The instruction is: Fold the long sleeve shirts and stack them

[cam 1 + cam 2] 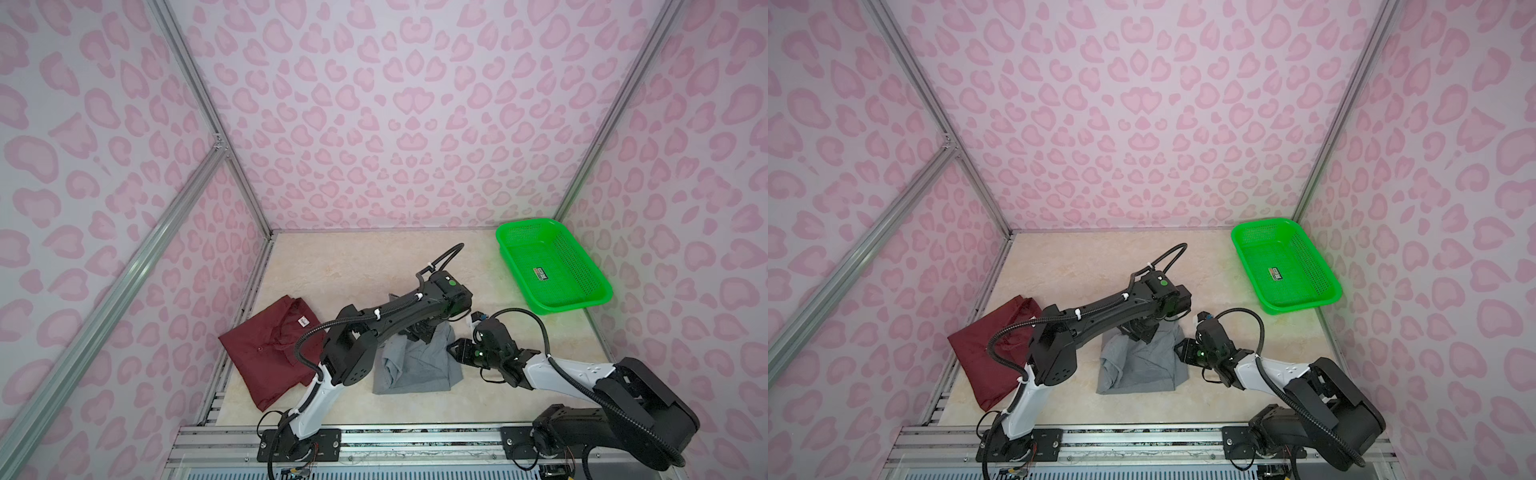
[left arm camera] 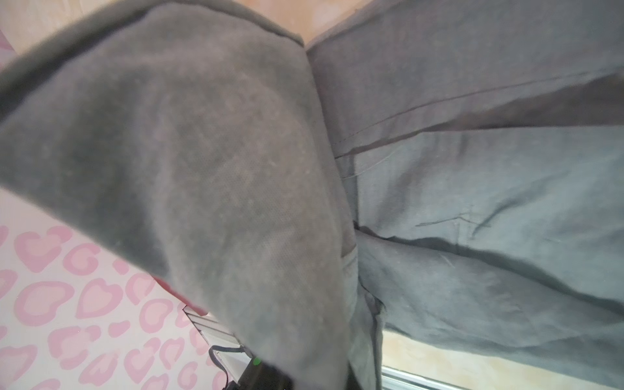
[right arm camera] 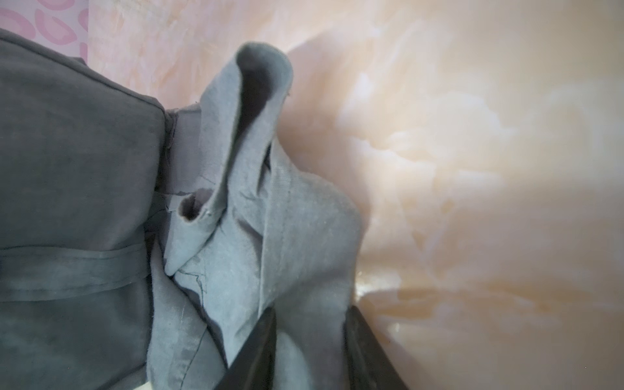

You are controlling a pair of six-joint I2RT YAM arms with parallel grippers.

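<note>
The grey long sleeve shirt (image 1: 415, 365) (image 1: 1138, 370) lies partly folded at the table's middle front. My left gripper (image 1: 419, 332) (image 1: 1142, 332) is above its far edge. In the left wrist view the grey shirt (image 2: 472, 202) hangs right in front of the lens and hides the jaws, which seem shut on it. My right gripper (image 1: 452, 348) (image 3: 310, 314) is at the shirt's right edge, and its dark fingers (image 3: 256, 351) stand part open at the grey cloth (image 3: 236, 236). The maroon long sleeve shirt (image 1: 270, 349) (image 1: 980, 357) lies folded to the left, collar and white label up.
A bright green perforated basket (image 1: 569, 305) (image 1: 1304, 306) stands at the back right corner, holding only a small label. Pink patterned walls close in three sides. A metal rail (image 1: 374, 436) with both arm bases runs along the front edge.
</note>
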